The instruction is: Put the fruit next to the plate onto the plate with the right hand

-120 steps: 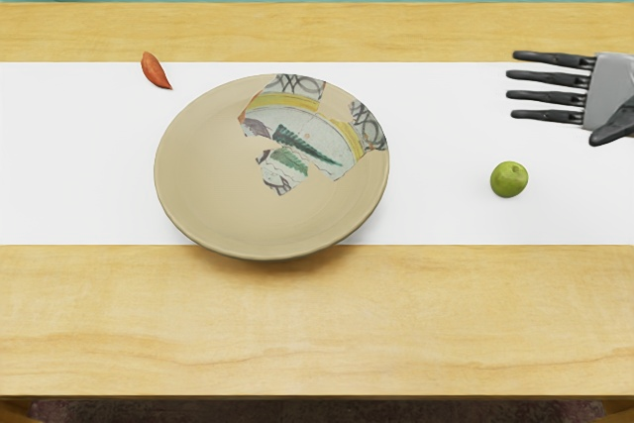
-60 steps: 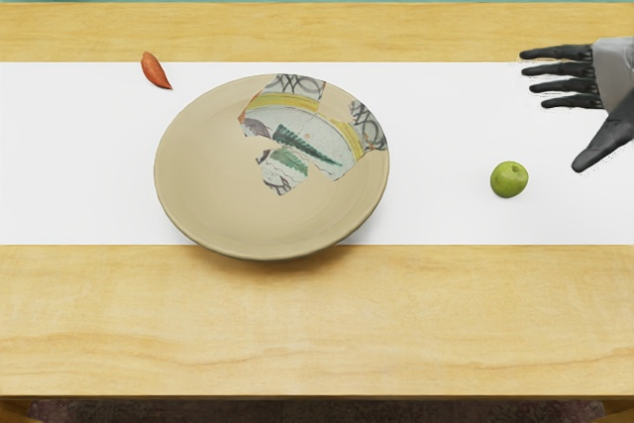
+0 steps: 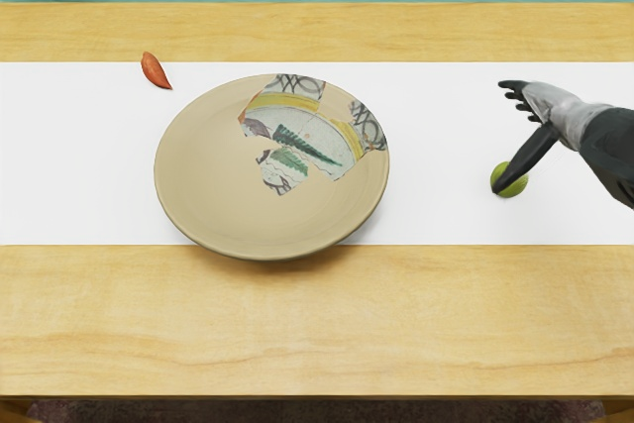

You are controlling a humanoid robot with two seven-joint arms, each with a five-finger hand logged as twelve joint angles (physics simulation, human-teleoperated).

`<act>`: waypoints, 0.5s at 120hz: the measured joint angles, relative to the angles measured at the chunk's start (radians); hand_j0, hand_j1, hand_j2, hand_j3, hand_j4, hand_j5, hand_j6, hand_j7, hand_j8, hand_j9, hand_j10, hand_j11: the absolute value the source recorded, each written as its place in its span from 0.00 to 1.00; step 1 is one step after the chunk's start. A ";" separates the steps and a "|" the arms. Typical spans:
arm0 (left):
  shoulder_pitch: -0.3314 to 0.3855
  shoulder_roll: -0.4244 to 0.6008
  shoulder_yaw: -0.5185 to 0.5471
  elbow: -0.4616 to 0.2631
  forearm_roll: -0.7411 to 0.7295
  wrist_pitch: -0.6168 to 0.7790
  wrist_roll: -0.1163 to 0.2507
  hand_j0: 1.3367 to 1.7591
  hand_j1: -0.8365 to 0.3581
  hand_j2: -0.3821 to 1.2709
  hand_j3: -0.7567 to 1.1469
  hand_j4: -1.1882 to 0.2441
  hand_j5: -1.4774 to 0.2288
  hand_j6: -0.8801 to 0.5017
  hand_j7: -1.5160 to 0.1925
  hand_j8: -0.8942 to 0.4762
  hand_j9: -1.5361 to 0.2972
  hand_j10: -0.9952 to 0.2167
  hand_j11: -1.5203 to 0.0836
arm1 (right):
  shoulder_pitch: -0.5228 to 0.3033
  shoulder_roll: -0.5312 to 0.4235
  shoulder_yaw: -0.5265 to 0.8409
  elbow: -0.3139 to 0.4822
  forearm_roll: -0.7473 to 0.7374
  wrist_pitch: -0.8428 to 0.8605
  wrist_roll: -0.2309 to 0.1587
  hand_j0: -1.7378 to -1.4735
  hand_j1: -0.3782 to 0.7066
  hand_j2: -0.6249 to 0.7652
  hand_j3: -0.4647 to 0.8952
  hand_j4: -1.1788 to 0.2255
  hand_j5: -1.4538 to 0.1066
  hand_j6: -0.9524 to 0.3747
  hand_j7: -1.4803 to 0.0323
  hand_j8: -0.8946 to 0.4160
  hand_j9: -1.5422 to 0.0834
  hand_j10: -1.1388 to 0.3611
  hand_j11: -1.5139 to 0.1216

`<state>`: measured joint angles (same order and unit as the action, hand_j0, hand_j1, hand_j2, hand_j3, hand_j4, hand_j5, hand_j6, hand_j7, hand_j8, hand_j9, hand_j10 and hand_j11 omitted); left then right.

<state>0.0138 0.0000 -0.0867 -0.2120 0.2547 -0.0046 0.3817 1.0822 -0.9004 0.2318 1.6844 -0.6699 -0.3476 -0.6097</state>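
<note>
1. The right hand (image 3: 545, 114) enters from the right edge and is over the white runner (image 3: 79, 165), well right of the plate (image 3: 198, 190).
2. The fingers (image 3: 515, 92) are extended and spread, pointing left. They grasp nothing.
3. The thumb (image 3: 530, 151) points down and left, and its tip crosses the fruit (image 3: 516, 187) in the head view. It cannot be told whether the thumb touches the fruit.
4. The fruit is small, round and green. It lies on the runner to the right of the plate, apart from the rim, not on the plate.
5. The plate is tan and shallow. It sits on the runner at centre-left, and its near rim reaches the runner's front edge. A broken patterned patch in green, yellow and grey covers its upper right part.
6. A small orange-red piece (image 3: 154, 69) lies on the runner near the plate's upper left, apart from the rim.
7. The runner crosses a wooden table (image 3: 317, 324) from left to right.
</note>
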 joint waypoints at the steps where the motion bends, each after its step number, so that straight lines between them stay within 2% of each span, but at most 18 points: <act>1: 0.000 0.000 0.000 0.000 0.000 0.000 0.000 0.76 0.99 0.23 0.40 0.83 0.87 0.64 0.89 0.65 0.84 0.82 0.95 | 0.003 0.003 -0.008 -0.003 -0.002 -0.002 0.000 0.30 0.06 0.45 0.34 0.82 0.91 0.69 0.95 0.66 0.92 0.74 0.90; 29: 0.000 0.000 0.000 0.000 0.000 0.000 0.000 0.76 0.99 0.23 0.40 0.83 0.87 0.64 0.89 0.65 0.84 0.82 0.95 | 0.035 0.091 -0.127 -0.113 -0.054 -0.045 -0.001 0.30 0.09 0.44 0.34 0.80 0.88 0.67 0.93 0.64 0.90 0.72 0.88; 60: 0.000 0.000 0.000 -0.001 0.000 0.000 0.000 0.76 0.99 0.23 0.40 0.83 0.87 0.64 0.89 0.65 0.84 0.82 0.95 | 0.028 0.206 -0.244 -0.209 -0.102 -0.194 -0.001 0.30 0.15 0.44 0.34 0.76 0.84 0.63 0.88 0.60 0.86 0.68 0.84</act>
<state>0.0138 0.0000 -0.0866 -0.2127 0.2547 -0.0046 0.3816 1.1101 -0.6948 -0.0123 1.4756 -0.7714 -0.5419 -0.6109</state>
